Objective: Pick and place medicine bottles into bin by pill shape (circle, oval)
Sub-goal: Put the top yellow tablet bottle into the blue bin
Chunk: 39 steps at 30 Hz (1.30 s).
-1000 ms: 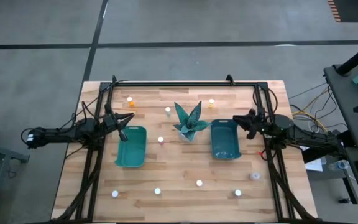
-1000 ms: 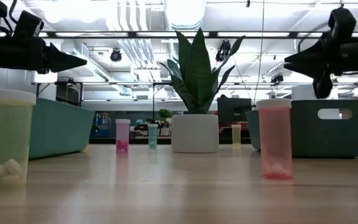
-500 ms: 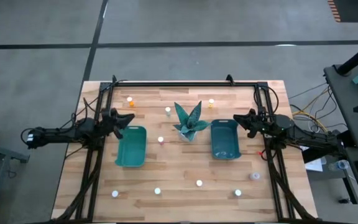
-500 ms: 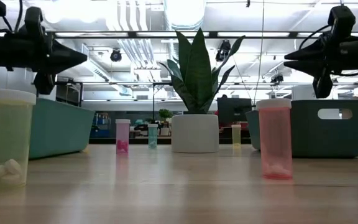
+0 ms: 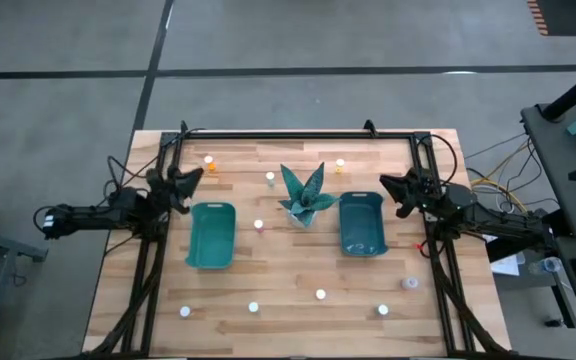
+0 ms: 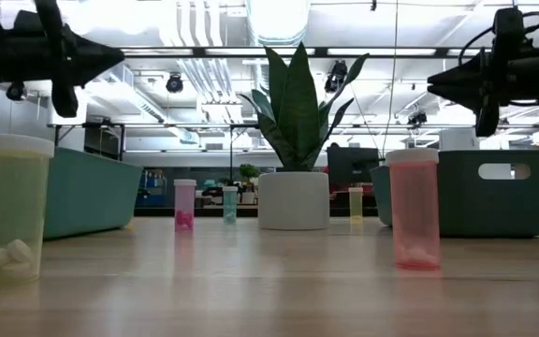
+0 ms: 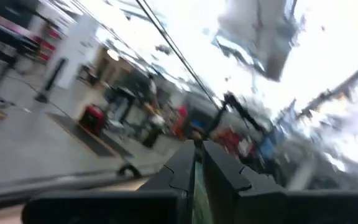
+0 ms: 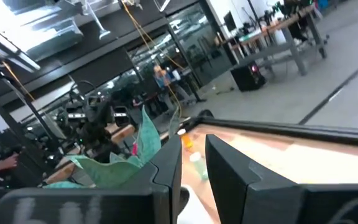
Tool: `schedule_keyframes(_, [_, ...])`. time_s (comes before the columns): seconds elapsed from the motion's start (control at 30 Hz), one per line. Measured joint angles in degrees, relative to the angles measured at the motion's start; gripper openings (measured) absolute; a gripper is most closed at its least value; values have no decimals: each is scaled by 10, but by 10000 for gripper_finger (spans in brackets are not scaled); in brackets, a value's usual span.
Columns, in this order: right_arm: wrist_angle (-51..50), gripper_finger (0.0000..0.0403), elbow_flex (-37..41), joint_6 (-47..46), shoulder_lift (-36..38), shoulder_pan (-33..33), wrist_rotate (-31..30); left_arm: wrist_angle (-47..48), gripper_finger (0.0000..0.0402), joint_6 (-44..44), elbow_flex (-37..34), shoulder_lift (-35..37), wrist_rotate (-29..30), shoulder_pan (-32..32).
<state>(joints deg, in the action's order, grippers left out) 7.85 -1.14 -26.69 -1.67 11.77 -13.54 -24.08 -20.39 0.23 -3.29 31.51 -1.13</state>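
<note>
The left end effector (image 5: 194, 176) hung above the wooden surface (image 5: 298, 275) just beside the far end of the left teal bin (image 5: 211, 235), its fingers (image 7: 183, 163) drawn almost together with only a thin slit between them and nothing held. The right end effector (image 5: 386, 183) hung near the far outer corner of the right teal bin (image 5: 362, 224), its fingers (image 8: 167, 163) set a narrow gap apart, also empty (in the low view both sat high, well above the bottles).

The medicine bottles stood scattered on the surface, none in either bin as far as the high view showed. Along the far side were an orange bottle (image 5: 209, 160), a pale bottle (image 5: 270, 179) and a yellow bottle (image 5: 340, 165). A pink bottle (image 5: 259, 225) stood between the left bin and the teal plant ornament (image 5: 303, 195), which sat in a white pot between the two bins. Along the near edge stood four more white-capped bottles (image 5: 253, 307) in a loose row, with another bottle (image 5: 409, 283) near the right edge.

In the low view a yellowish bottle (image 6: 10, 208) with white pills at its bottom stood closest on one side, and a pink bottle with a white cap (image 6: 413, 208) stood upright before the right bin.
</note>
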Motion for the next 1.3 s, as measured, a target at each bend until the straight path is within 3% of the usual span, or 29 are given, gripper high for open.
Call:
schedule_keyframes(0.1, [2, 63, -22, 19, -1, 0, 0, -38, 13, 20, 0, 0, 21, 0])
schedule_keyframes(0.37, [3, 63, -102, 83, -40, 0, -14, -185, 13, 193, 0, -1, 14, 0])
schedule_keyframes(0.6, [2, 63, -170, 133, -134, 0, -40, -189, 13, 215, 15, -25, -7, 0])
schedule_keyframes(0.83, [-9, 63, -255, 154, -255, 2, -76, -190, 13, 255, 69, -113, -26, 0])
schedule_keyframes(1.07, [-108, 63, -370, 142, -359, 13, -77, -192, 13, 351, 126, -215, -27, 0])
schedule_keyframes(1.3, [-254, 63, -482, 137, -443, 37, -73, -242, 13, 443, 146, -267, -27, 0])
